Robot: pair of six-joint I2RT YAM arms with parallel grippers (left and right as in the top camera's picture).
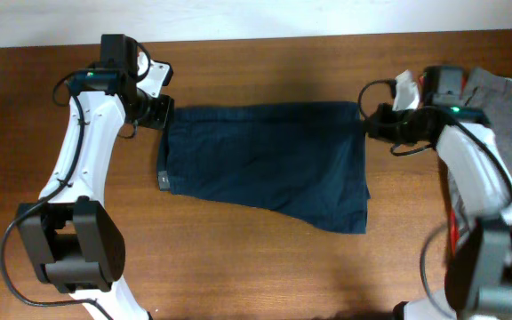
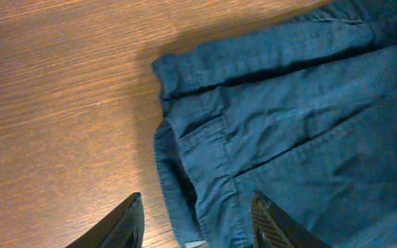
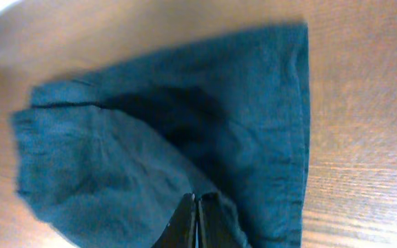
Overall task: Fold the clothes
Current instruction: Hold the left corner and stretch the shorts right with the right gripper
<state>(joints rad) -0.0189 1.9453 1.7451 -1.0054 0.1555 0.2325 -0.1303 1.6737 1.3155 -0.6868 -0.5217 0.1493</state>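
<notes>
The clothes (image 1: 265,164), dark navy shorts, lie spread across the middle of the wooden table, with a small light tag (image 1: 163,182) at the left edge. My left gripper (image 1: 163,111) is at their upper left corner. In the left wrist view it (image 2: 197,200) stands open, its fingers either side of the waistband edge of the clothes (image 2: 309,124). My right gripper (image 1: 367,123) is at the upper right corner. In the right wrist view its jaws (image 3: 196,196) are pressed together on a pinch of the clothes (image 3: 185,117), which rise towards the tips.
A grey garment (image 1: 505,93) lies at the far right behind the right arm. A sliver of red cloth (image 1: 454,224) shows beside the right arm's base. The left arm's base (image 1: 69,244) stands at the front left.
</notes>
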